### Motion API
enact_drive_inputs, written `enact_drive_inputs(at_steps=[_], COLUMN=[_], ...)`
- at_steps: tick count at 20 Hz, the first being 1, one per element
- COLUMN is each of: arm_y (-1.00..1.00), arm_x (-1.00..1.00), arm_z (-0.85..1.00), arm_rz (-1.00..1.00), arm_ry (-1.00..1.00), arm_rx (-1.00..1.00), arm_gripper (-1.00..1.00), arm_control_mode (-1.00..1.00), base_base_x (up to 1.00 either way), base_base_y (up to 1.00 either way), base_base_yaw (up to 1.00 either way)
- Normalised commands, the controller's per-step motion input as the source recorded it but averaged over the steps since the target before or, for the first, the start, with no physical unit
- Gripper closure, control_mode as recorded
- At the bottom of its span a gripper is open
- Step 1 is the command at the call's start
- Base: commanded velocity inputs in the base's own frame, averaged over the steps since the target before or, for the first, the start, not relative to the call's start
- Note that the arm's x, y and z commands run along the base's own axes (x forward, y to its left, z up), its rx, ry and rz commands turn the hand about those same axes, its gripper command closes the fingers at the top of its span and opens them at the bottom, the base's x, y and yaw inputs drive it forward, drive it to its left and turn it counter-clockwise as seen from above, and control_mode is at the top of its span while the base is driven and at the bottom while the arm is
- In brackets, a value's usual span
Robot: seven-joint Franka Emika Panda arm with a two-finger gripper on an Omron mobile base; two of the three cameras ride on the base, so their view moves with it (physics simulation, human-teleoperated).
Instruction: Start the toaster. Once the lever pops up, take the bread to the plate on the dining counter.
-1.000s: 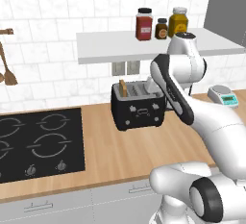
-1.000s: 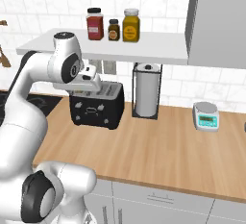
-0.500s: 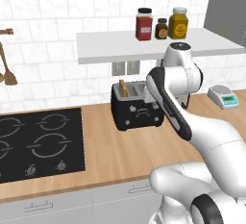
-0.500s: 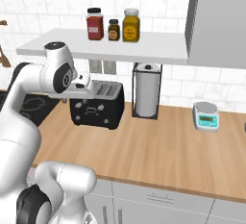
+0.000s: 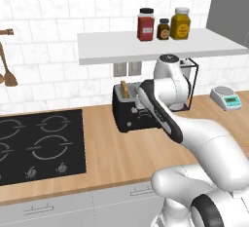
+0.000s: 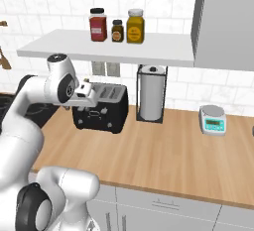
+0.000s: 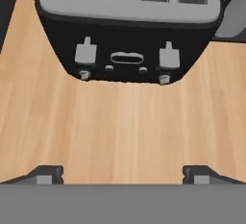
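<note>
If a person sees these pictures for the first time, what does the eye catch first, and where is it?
First, the black toaster on the wooden counter, with a slice of bread standing up from one end slot. The white arm reaches toward it, its open claw hanging over bare wood in front of the two levers. Three jars stand on the white shelf above.

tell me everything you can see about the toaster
The toaster is a black, boxy four-slot model with a grey top panel. Its front carries two pale levers, a small knob under each, and an oval window between them. It stands upright on the wooden counter below the white shelf, between the hob and the paper towel holder. A slice of bread pokes from its leftmost slot. Nothing else touches it.
</note>
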Motion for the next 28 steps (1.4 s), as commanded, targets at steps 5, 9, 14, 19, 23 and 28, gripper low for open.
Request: enact_drive_inputs(at_steps=[5,9,14,19,23,28], arm_y=[0.49,0.22,0.29,0.03,0.0,0.0], arm_x=[0.66,0.59,0.62,0.3,0.21,0.31], arm_z=[-0.18,-0.25,-0.43,-0.31,-0.16,-0.09], arm_rz=[-0.01,0.0,-0.04,-0.07,-0.09,-0.06], arm_ry=[0.0,0.0,0.0,0.0,0.0,0.0], arm_rx=[0.0,0.0,-0.02,-0.09,-0.1,-0.03], arm_gripper=[-1.0,-1.0,1.0,1.0,1.0,1.0], arm_control_mode=[-1.0,-1.0,-1.0,-1.0,-1.0,-1.0], base_base_x=[0.0,0.0,0.0,0.0,0.0,0.0], base_base_y=[0.0,0.0,0.0,0.0,0.0,0.0], base_base_yaw=[0.0,0.0,0.0,0.0,0.0,0.0])
